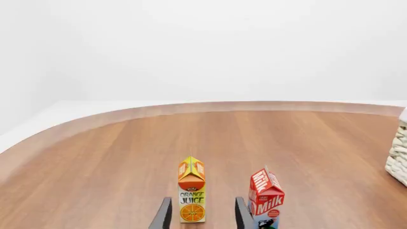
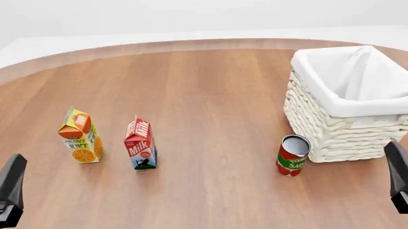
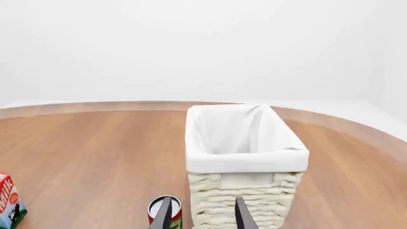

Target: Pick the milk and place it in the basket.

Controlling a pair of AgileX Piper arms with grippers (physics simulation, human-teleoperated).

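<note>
You are starting the pick: both tools, left tool (image 1: pixel 200 215) and right tool (image 3: pixel 201 214), are sitting spread and empty, so be steering the left one toward the milk carton (image 2: pixel 140 142), standing just beside the orange juice carton (image 2: pixel 80 135), well apart from the wicker basket (image 2: pixel 347 132).

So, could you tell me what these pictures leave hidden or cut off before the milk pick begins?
- Milk: its base is cut by the left wrist view's edge.
- Basket: its floor is hidden by its own walls in every view.
- Soup can: label too small to read fully.
- Left gripper and right gripper: only partly in frame.
</note>
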